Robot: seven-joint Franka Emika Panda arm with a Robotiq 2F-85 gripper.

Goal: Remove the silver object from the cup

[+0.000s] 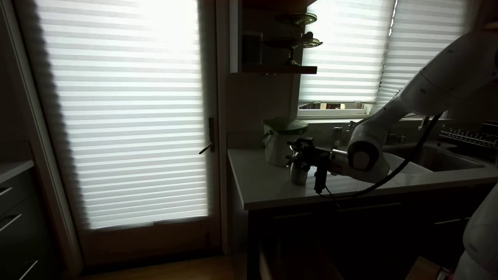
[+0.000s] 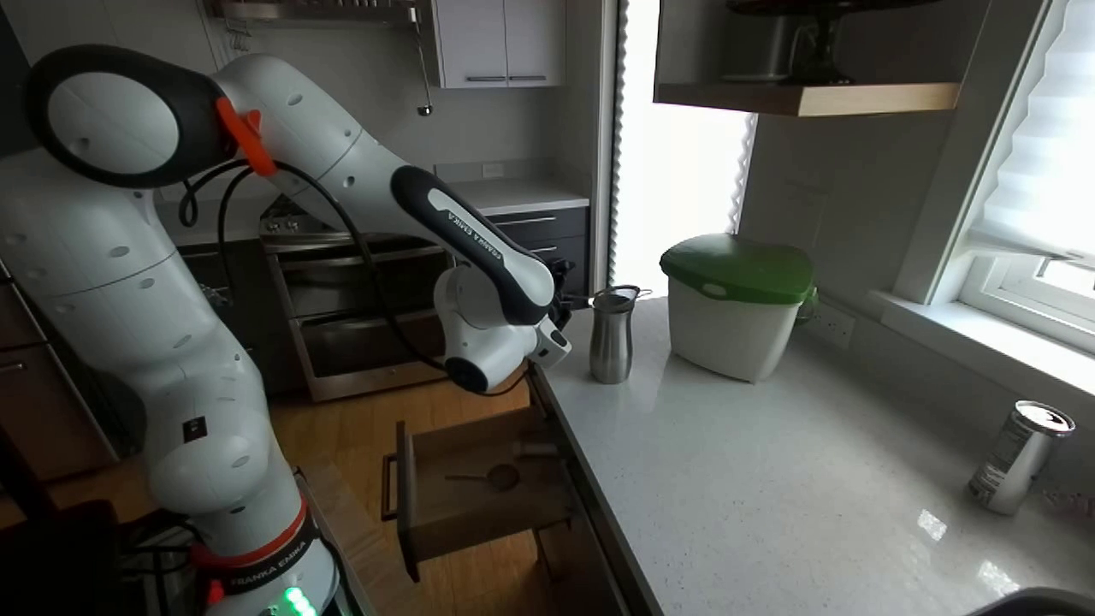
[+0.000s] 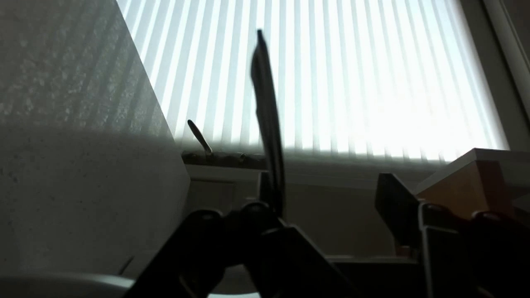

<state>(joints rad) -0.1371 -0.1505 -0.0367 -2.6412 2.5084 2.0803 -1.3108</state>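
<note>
- Holds the white Panda arm [image 2: 329, 150] out over the pale countertop [image 2: 753, 488], with the Robotiq gripper [image 3: 325, 186] right up at the mouth of the brushed-metal tumbler [image 2: 611, 346].
- Shows the fingers [image 3: 395, 205] spread in the wrist view, with a clear gap between the tips.
- Straight to the silver strainer-like object [image 2: 614, 299]: at the tumbler's mouth in an exterior view, with a thin wire loop sticking out past the rim, on the side away from the gripper.
- Catches the same object almost edge-on in the wrist view, as a dark sliver against the bright pleated blind [image 3: 323, 74], close by the finger at the left of that view and well apart from the finger at the right.
- Touching that nearer finger, or only beside it? Can't tell. Can't tell the depth inside the tumbler, either.
- Finds the tumbler upright near the countertop's corner, just beside the white bin [image 2: 723, 338] with the green lid [image 2: 740, 265].
- On along the countertop to a metal can [image 2: 1021, 459], well apart from the tumbler and near the window sill [image 2: 1001, 338].
- Down below to a wooden drawer [image 2: 462, 526], pulled out, with a round-headed utensil [image 2: 503, 476] inside.
- Up to a shelf [image 1: 278, 69] in an exterior view, with footed stands [image 1: 309, 42] on top.
- And across to the sink [image 1: 457, 160] and the wire dish rack [image 1: 467, 137], beyond the arm.
</note>
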